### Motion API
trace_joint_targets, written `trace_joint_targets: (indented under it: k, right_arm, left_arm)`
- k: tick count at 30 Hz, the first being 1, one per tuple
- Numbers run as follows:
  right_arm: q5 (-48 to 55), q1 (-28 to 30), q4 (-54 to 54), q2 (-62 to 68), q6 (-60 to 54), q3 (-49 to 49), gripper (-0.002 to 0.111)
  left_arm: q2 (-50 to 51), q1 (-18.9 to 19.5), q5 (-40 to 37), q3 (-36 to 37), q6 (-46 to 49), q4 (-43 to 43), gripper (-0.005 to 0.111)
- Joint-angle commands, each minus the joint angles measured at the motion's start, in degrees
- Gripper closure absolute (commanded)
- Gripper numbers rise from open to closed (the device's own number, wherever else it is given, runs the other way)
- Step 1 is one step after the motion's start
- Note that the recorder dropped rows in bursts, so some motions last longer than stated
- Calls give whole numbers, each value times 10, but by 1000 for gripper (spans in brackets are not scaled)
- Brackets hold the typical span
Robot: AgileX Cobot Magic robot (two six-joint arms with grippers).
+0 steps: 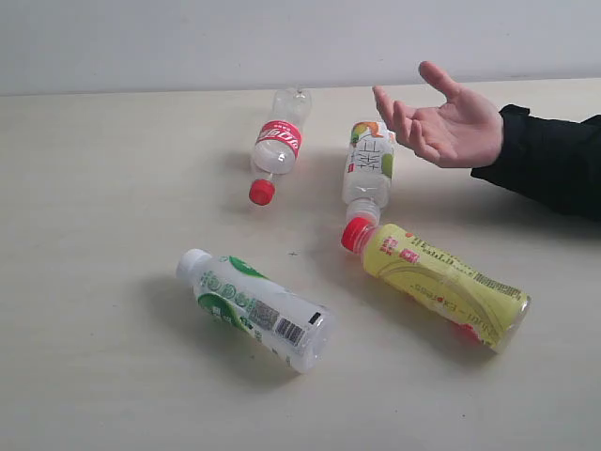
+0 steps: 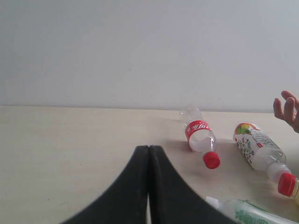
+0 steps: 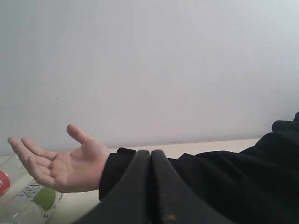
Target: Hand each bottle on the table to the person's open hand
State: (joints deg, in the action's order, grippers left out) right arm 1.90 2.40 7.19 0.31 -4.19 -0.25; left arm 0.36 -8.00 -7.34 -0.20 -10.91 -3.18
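Observation:
All the bottles lie on their sides on the table (image 1: 103, 188). The clear red-labelled bottle (image 1: 277, 146) (image 2: 201, 137) is at the back, with the white-capped green-orange one (image 1: 369, 162) (image 2: 258, 149) beside it. The yellow red-capped bottle (image 1: 441, 282) lies front right and the white green-labelled bottle (image 1: 254, 310) (image 2: 252, 213) front centre. The person's open hand (image 1: 451, 122) (image 3: 60, 165) hovers palm up at the back right. My left gripper (image 2: 149, 147) is shut and empty, short of the bottles. My right gripper (image 3: 150, 152) is shut, near the black sleeve (image 3: 224, 182). Neither gripper shows in the exterior view.
The person's black-sleeved forearm (image 1: 554, 160) reaches in from the right edge over the table. A plain pale wall (image 1: 188, 38) stands behind the table's far edge. Bare tabletop stretches to the left of the bottles.

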Motion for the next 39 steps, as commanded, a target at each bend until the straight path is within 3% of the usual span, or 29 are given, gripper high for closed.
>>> trace_joint_targets:
  k: [1,17,21,27,29,33,36,39]
  right_arm:
    - [-8,3,-1,-3,-2,3,108]
    - [-23,3,-1,-3,1,3,108]
    - [-84,3,220,-3,225,3,108]
    - [-143,3,235,-3,236,3,108]
    - [-169,3,177,-3,240,-5,108]
    - [-146,3,-23,17,251,-136,108]
    - [-19,3,-181,120,250,-285,108]
    - [85,3,-257,208,210,-376,108]
  left_arm:
    - [-4,1,2,2,1,5,107]
    - [-4,1,2,2,1,5,107]
    - [-4,1,2,2,1,5,107]
    - [-4,1,2,2,1,5,107]
    - [-4,1,2,2,1,5,107]
    - [-4,1,2,2,1,5,107]
    - [-4,1,2,2,1,5,107]
    - [-4,1,2,2,1,5,107]
